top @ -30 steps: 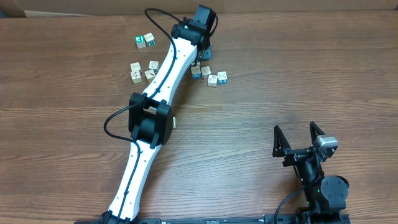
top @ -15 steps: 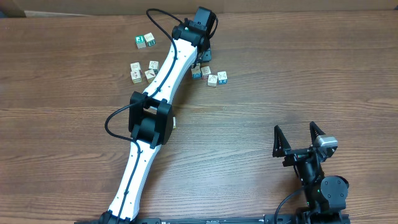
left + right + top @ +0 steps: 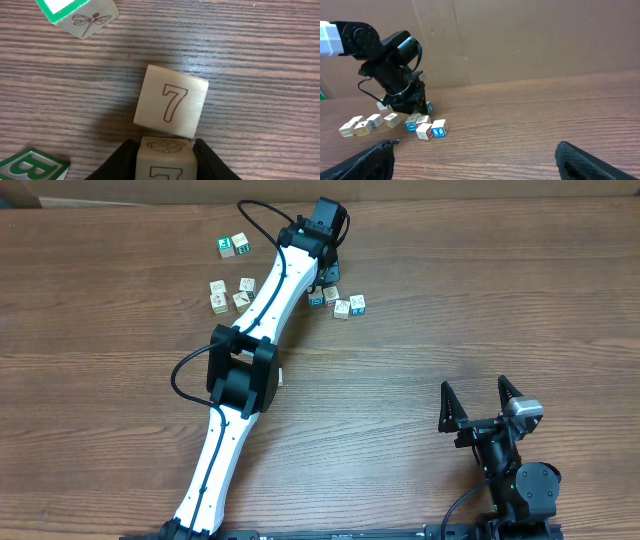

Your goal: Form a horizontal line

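At the far side of the table (image 3: pixel 480 300), your left gripper (image 3: pixel 324 277) reaches down among the cubes. From overhead, its own body hides what it carries. Your left wrist camera settles that. The two dark fingers (image 3: pixel 119 161) are clamped on a gripped cube (image 3: pixel 163 162) of pale wood, with a ball-like drawing on its top face and the top of a printed figure on the face toward the lens. Its far edge touches a 7 cube (image 3: pixel 171 100), which sits slightly twisted against the wood grain. A dragonfly cube (image 3: pixel 76 12) with a green-edged top lies apart at the upper left of that view, and a green B cube (image 3: pixel 31 166) lies at the lower left. You cannot pick out either one overhead.

Overhead gives you the layout instead. Four pale cubes (image 3: pixel 240 300) lie left of the left arm (image 3: pixel 262 310) as two loose pairs, near each other but not in one row, so the horizontal line is not yet made. Two green cubes (image 3: pixel 229 246) sit beyond them, and a blue-faced cluster (image 3: pixel 342 308) sits just right of the left gripper. In the right wrist view those pale cubes (image 3: pixel 375 120) look like a rough row.

Your right gripper (image 3: pixel 481 402) stands with its jaws spread wide and nothing between them, well apart from every cube.
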Robot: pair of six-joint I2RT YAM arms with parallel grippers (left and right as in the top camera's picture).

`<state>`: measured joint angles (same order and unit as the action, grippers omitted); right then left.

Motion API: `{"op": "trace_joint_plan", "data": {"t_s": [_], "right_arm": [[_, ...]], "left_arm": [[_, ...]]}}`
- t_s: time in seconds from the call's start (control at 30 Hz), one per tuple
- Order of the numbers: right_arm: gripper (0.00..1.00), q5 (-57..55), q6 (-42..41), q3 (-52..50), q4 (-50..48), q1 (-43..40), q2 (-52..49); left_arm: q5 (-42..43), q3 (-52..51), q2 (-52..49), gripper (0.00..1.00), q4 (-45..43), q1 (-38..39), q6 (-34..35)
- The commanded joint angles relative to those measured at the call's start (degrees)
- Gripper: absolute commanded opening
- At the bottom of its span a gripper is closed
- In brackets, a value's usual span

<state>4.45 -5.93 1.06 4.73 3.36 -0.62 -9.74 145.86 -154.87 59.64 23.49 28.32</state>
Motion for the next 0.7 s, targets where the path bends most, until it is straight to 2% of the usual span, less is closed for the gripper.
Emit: {"op": "trace_joint_plan", "data": {"t_s": [0.0, 0.27, 0.6, 0.67], "right_arm": [[1.0, -0.3, 0.2, -0.6, -0.3, -0.3, 0.5], [1.0, -0.3, 0.2, -0.6, -0.3, -0.3, 0.5], [1.0, -0.3, 0.2, -0.6, -0.3, -0.3, 0.5], [1.0, -0.3, 0.2, -0.6, -0.3, -0.3, 0.5]], "left_arm": [[-1.2, 0.0, -0.6, 0.31, 1.0, -0.6, -0.7], [-1.6, 8.1, -0.6, 0.29, 7.9, -0.6, -0.7], [-5.2, 33.7, -0.6, 0.29, 22.9, -0.6, -0.7], [-5.5, 34.1, 2.0, 0.27, 24.8, -0.6, -0.6]]}}
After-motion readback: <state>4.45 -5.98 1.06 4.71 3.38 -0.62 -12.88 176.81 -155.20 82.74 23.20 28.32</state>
